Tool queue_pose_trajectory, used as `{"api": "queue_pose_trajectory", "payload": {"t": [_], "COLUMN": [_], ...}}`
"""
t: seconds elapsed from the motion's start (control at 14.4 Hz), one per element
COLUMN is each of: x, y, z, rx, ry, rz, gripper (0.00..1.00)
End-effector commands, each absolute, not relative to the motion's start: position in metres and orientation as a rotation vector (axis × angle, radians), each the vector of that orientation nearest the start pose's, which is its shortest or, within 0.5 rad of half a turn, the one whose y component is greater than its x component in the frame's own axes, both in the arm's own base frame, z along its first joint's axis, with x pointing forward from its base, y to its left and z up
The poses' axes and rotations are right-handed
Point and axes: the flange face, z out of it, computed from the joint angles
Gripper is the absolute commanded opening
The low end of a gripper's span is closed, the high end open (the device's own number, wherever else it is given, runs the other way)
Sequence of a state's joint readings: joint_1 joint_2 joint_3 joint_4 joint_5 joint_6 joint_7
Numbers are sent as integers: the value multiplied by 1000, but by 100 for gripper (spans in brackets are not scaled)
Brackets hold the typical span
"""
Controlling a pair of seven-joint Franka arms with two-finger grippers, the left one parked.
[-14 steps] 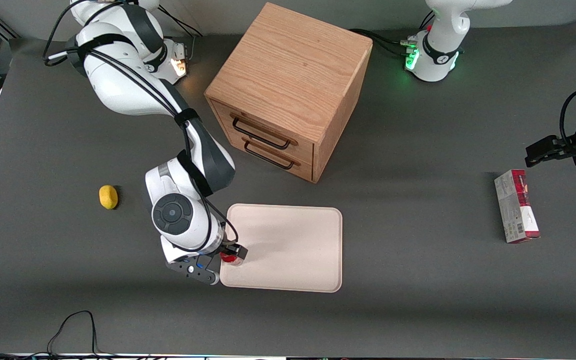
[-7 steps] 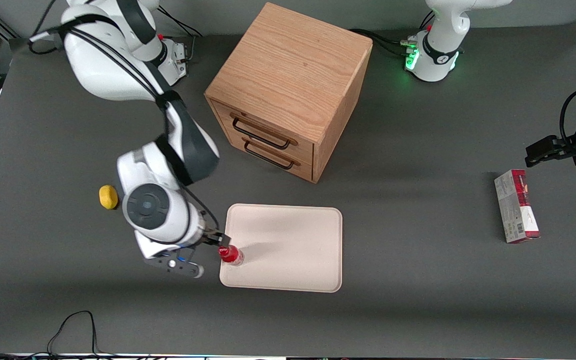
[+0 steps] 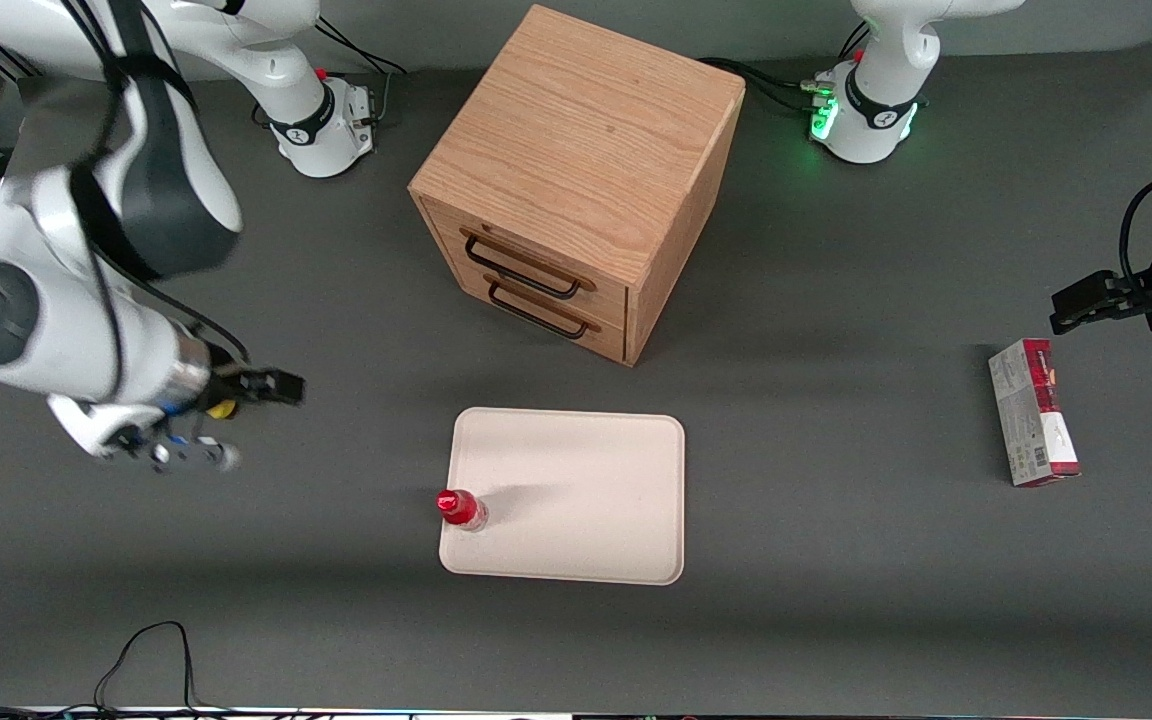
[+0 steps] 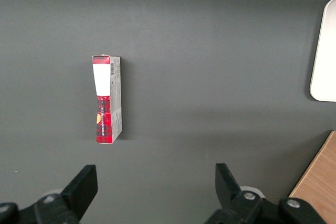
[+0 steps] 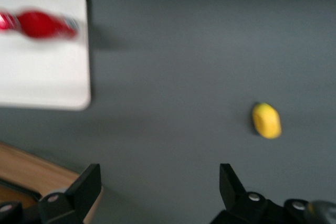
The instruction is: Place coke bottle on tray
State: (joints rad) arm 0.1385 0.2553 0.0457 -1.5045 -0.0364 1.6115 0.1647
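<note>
Gripper (image 3: pixel 271 386) retreating from tray (image 3: pixel 586 480), fingers (image 5: pixel 84 187) spread wide, holding nothing; coke bottle (image 3: pixel 460 508) standing upright at tray edge.

No word, brand name or number can be read anywhere. The coke bottle (image 3: pixel 460 509) on the tray (image 3: pixel 586 500) shows only its red cap and body, with no lettering legible. The red-and-grey carton (image 3: pixel 1033 412) near the parked arm's end of the table carries a barcode and small print, too fine to make out. The gripper (image 3: pixel 271 386) bears no readable marking.
</note>
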Motion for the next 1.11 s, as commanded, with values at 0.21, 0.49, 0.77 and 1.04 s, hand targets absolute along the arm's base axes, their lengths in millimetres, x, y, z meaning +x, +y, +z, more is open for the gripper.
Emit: {"api": "queue_pose_trajectory", "payload": {"t": [0.21,0.49,0.77,1.04], "x": [536,526,530,531], "y": [68,60,46,44], "z": [547,562,571,585], "rx": [-3149,-3138,-3139,-3123], "ry": [-201,-253,-201,-209], "rz": [197,212,217,219], "gripper": [100,100,100,100]}}
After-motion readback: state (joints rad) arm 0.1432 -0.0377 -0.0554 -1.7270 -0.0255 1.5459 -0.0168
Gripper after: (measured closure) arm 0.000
